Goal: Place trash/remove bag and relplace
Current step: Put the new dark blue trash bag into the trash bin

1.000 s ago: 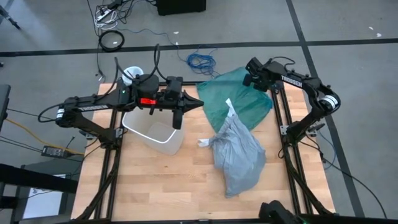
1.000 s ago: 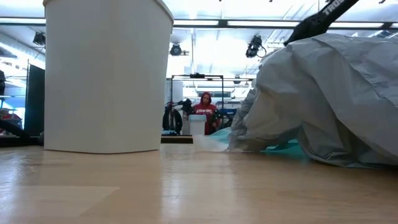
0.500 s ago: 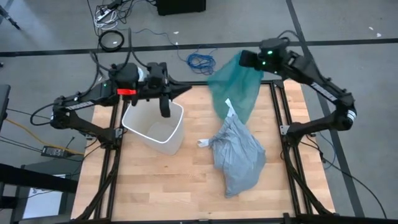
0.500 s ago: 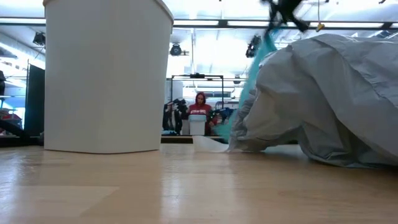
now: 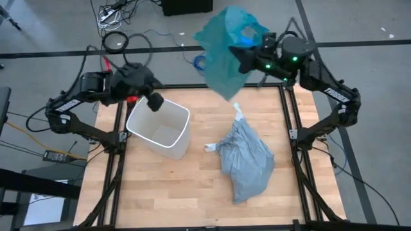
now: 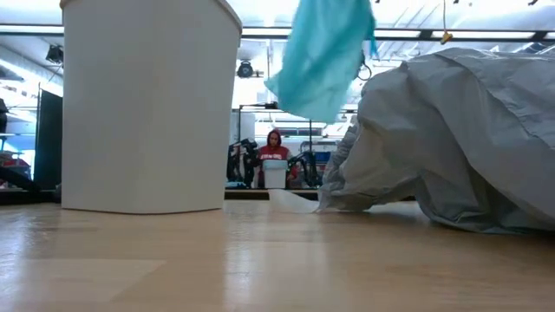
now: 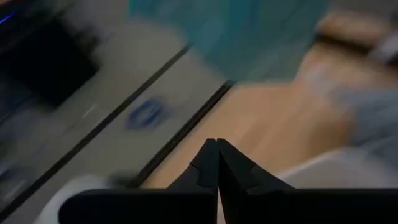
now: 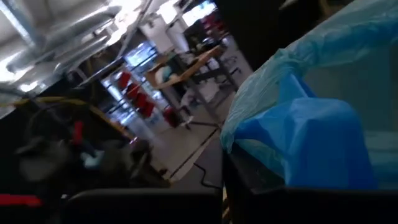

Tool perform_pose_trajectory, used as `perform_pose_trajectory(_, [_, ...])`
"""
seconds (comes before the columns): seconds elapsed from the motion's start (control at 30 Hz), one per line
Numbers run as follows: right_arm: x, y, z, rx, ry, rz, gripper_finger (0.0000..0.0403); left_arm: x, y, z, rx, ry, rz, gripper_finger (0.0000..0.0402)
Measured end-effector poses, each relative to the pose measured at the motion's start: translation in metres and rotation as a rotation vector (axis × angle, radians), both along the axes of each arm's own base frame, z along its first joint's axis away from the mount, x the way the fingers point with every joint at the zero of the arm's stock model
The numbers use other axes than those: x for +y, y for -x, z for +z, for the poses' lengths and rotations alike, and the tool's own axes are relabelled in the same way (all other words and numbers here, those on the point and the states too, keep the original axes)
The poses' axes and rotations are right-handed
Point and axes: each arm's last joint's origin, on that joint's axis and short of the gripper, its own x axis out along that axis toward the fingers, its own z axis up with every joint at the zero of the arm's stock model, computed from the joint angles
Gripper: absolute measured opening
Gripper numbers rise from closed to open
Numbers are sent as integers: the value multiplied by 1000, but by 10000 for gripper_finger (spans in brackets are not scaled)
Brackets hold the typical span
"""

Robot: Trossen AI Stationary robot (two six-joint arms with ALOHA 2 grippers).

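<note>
Raised since the earlier frame, the right tool [image 5: 243, 59] now holds one teal bag [image 5: 223, 46] aloft at twelve o'clock, clamped on it. Left tool [image 5: 155, 101], fingers together, hangs over one white bin [image 5: 160, 131] at nine o'clock. One grey bag [image 5: 246, 159] lies on the wooden surface [image 5: 192, 192] at four o'clock. One person [image 6: 274, 147] sits in the room beyond.

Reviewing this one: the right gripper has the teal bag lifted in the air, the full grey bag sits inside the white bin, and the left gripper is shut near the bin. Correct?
Not quite. The grey bag is not inside the white bin; the high view shows it lying on the table beside the bin, which stands unlined. The rest holds: the right gripper holds the teal bag aloft, and the left gripper is shut near the bin's rim.
</note>
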Motion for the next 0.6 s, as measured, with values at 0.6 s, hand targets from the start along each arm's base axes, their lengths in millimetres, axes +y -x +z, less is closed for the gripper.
perform_pose_trajectory(0.6, [37,-32,36,-170,158,134,0,19,50,-38,285,3,385,1])
